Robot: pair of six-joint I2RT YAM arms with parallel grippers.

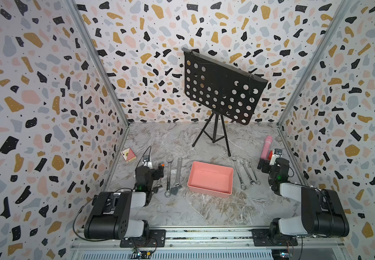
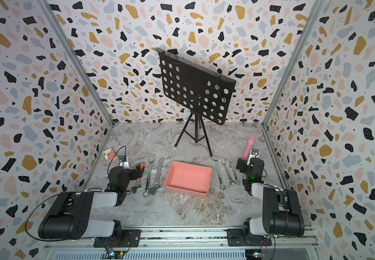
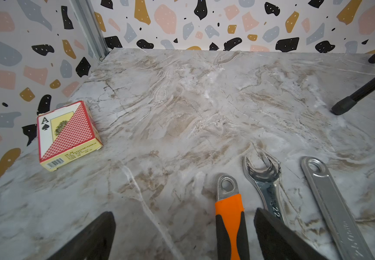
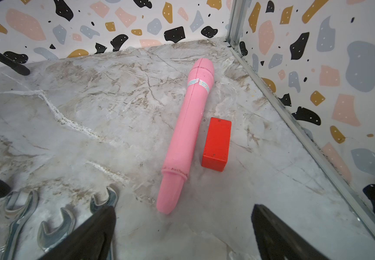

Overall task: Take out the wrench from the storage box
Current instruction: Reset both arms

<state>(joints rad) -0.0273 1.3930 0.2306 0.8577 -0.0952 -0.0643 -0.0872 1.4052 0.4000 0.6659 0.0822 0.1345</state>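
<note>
Jaws spread, gripping nothing: left gripper point(image 3: 184, 225) hangs over an orange-handled wrench point(image 3: 229, 211) lying on the table point(image 3: 182, 101); right gripper point(image 4: 183, 218) faces a pink cylinder point(image 4: 188, 135) and a red block point(image 4: 216, 144). Only the top views show the storage box point(image 1: 206, 191), mid-table, with wrenches point(image 1: 247, 172) lying outside it.

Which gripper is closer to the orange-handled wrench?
Left. The left gripper is open, with the wrench handle below its fingers. The right gripper is open across the box, beside the pink mic.
</note>
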